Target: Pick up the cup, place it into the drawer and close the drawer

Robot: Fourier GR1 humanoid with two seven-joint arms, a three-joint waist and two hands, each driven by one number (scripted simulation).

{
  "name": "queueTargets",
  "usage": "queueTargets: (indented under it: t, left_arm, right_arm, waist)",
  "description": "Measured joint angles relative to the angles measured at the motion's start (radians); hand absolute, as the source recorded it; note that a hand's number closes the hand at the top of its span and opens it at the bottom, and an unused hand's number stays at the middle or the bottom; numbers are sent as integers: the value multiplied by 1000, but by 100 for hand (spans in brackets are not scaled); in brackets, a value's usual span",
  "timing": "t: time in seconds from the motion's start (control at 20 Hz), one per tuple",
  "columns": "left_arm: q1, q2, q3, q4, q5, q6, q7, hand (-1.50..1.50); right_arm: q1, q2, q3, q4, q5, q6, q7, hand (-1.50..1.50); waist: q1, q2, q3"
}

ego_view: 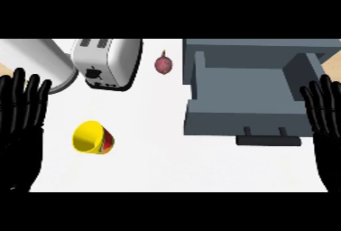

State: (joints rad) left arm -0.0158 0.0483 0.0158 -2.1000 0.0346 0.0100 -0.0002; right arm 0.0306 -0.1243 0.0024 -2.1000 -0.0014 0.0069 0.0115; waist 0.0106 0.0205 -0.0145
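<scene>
A yellow cup [91, 137] with a red and green outside lies tipped on the white counter at the lower left, its mouth facing the view. The grey drawer [240, 119] stands pulled open at the right, its inside bare, with a dark handle [268, 140] on its front. My left hand [21, 106] rests open at the left edge, fingers up, a little left of the cup. At the right edge my right hand [324, 110] rests open too, beside the drawer's right wall. Neither hand touches anything.
A silver toaster [105, 63] stands at the back left, with a pale rounded object [33, 63] beside it. A reddish-purple vegetable [163, 63] lies between the toaster and the grey drawer cabinet [260, 47].
</scene>
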Motion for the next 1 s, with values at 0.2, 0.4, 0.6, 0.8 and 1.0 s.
queueTargets:
  t: [0.2, 0.4, 0.6, 0.8, 1.0]
  left_arm:
    - [-1, 70, -1, 15, 143, -159, -13, -150]
    - [17, 156, -20, 81, 347, -362, 13, -150]
    - [21, 257, 43, 207, 572, -525, 56, -150]
    - [-36, 343, 111, 399, 686, -667, 61, -150]
    - [-91, 363, 147, 577, 635, -772, 12, -150]
  right_arm:
    - [-14, 9, 3, 8, 0, -2, -10, -150]
    - [-23, 1, 25, 19, -16, 27, 5, -150]
    - [-34, -9, 52, 40, -28, 57, 42, -150]
    - [-68, -22, 37, 72, -55, 83, 65, -150]
    - [-124, -28, 13, 105, -70, 90, 86, -150]
  waist:
    - [-9, -12, 8]
    - [-13, -11, 9]
    - [-12, -13, 11]
    - [-15, -15, 13]
    - [-15, -17, 14]
